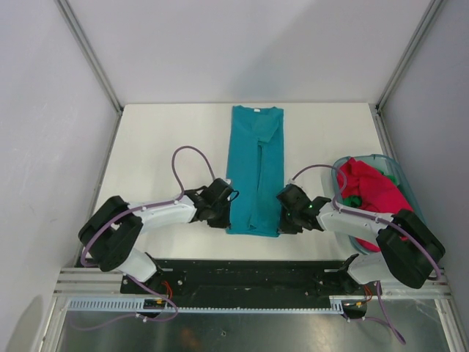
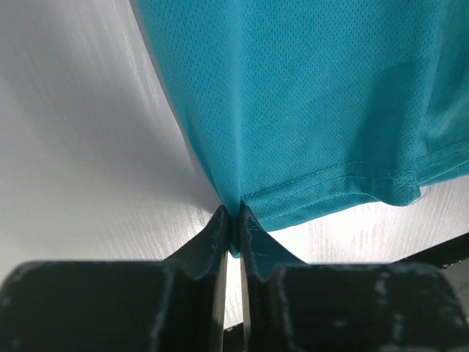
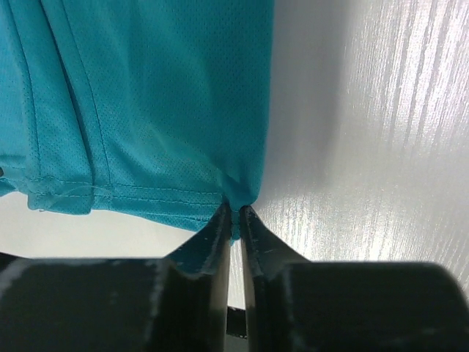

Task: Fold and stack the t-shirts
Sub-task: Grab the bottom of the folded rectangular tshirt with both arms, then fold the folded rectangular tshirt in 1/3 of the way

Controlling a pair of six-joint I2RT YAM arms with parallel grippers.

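Left pincer (image 2: 233, 214) and right pincer (image 3: 233, 213) are seen clamped on the near hem corners of the teal t-shirt (image 1: 255, 172), which is laid lengthwise, sleeves folded in, on the bench (image 1: 161, 139). Mesh cloth is judged light, limp, slippery; corners are best pinched through all layers.

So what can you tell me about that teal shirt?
The teal shirt is fine mesh-like cloth, folded lengthwise into a narrow strip with sleeves tucked in, collar at the far end. It lies flat on the table, stitched hem at the near end. The left gripper and right gripper each pinch a hem corner.
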